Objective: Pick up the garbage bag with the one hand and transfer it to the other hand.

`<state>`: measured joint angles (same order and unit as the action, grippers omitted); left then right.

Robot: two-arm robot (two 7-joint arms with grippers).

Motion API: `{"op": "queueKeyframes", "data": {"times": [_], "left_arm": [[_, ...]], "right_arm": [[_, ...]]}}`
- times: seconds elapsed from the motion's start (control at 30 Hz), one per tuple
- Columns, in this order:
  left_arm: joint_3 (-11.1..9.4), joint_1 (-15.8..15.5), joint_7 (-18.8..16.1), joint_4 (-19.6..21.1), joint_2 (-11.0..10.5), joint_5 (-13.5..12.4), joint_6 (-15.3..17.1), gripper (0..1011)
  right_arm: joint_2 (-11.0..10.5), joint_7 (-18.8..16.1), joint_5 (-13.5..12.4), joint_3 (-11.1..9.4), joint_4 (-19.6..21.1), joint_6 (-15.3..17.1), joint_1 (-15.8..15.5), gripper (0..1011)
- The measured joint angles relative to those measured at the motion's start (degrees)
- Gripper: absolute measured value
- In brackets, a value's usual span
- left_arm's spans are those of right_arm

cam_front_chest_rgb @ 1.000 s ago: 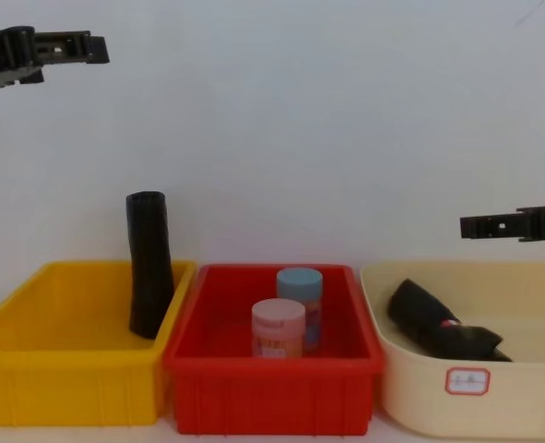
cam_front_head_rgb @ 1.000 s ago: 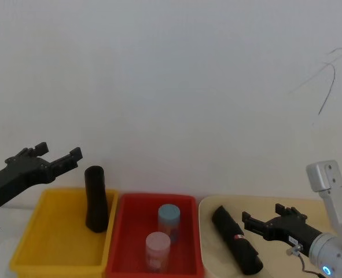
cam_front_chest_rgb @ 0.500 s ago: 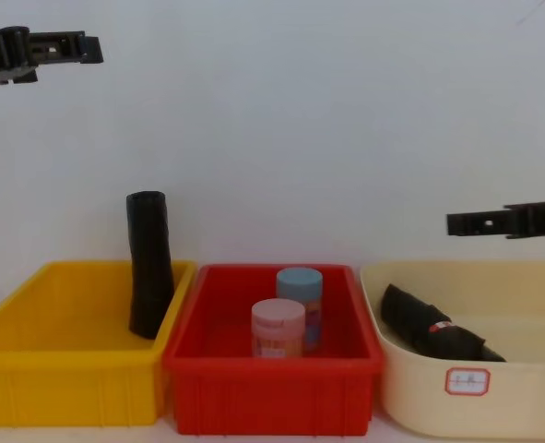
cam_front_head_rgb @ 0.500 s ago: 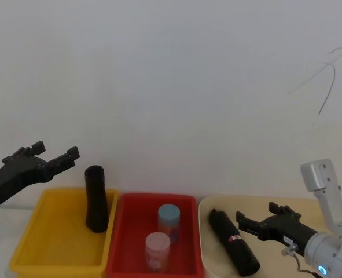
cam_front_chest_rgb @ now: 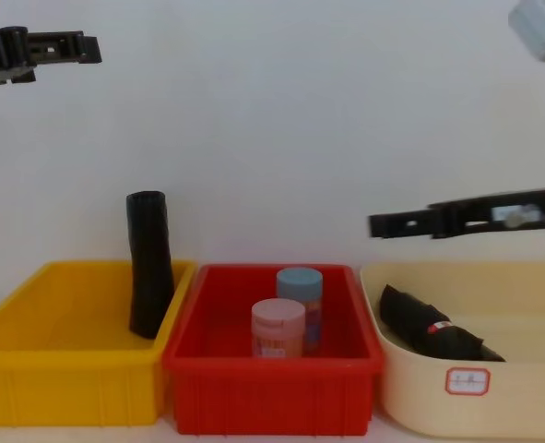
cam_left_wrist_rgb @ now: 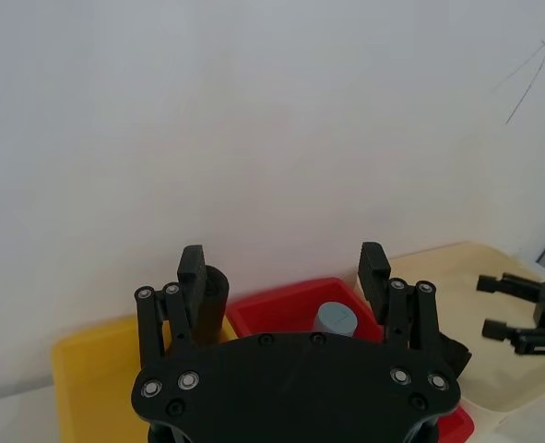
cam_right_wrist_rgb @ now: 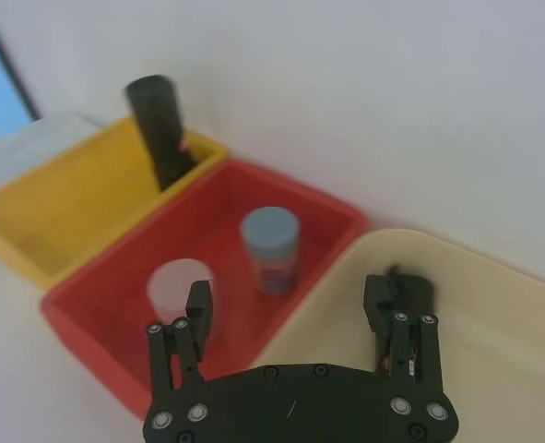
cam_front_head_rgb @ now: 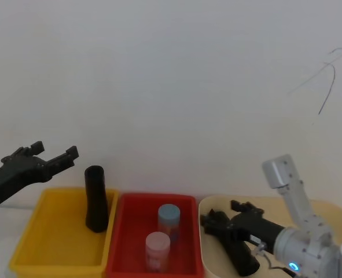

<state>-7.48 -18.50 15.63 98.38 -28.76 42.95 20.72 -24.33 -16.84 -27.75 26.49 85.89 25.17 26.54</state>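
The garbage bag (cam_front_chest_rgb: 427, 327), a thick black roll with a red-and-white sticker, lies tilted in the cream bin (cam_front_chest_rgb: 530, 397). My right gripper (cam_front_head_rgb: 220, 213), on the blue-ringed wrist, hovers open just above the bag's upper end, near the bin's left wall. In the right wrist view its fingers (cam_right_wrist_rgb: 198, 316) are spread, and the bag (cam_right_wrist_rgb: 418, 288) shows behind one of them. My left gripper (cam_front_head_rgb: 55, 159) stands open high above the yellow bin's left side, holding nothing; in the chest view it (cam_front_chest_rgb: 80, 46) is at the top left.
A similar black roll (cam_front_chest_rgb: 149, 263) with a red mark leans upright in the yellow bin (cam_front_chest_rgb: 69, 388). The red bin (cam_front_chest_rgb: 272, 392) in the middle holds a blue-lidded jar (cam_front_chest_rgb: 299, 281) and a pink-lidded jar (cam_front_chest_rgb: 278, 328). A white wall stands close behind the bins.
My right gripper has swung left across the cream bin and now hangs over the bag's upper end. The bag settled slightly. The left gripper has barely moved.
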Motion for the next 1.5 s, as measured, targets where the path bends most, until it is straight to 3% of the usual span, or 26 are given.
{"op": "queueKeyframes", "data": {"times": [0.3,0.57,0.97,1.5], "left_arm": [[0.0,0.0,0.0,0.0,0.0,0.0,0.0,1002],[0.0,0.0,-0.1,0.0,0.0,0.0,0.0,1002],[0.0,0.0,-0.1,0.0,0.0,0.0,0.0,1002],[0.0,0.0,-0.1,0.0,0.0,0.0,0.0,1002]], "right_arm": [[2.6,-4.1,1.8,4.3,-3.7,1.1,4.2,1000],[4.4,-6.1,2.8,6.3,-6.7,1.9,6.7,1000],[5.4,-7.7,5.0,8.7,-9.3,3.5,9.4,1000],[6.4,-11.6,10.2,14.7,-14.7,5.7,14.7,1000]]}}
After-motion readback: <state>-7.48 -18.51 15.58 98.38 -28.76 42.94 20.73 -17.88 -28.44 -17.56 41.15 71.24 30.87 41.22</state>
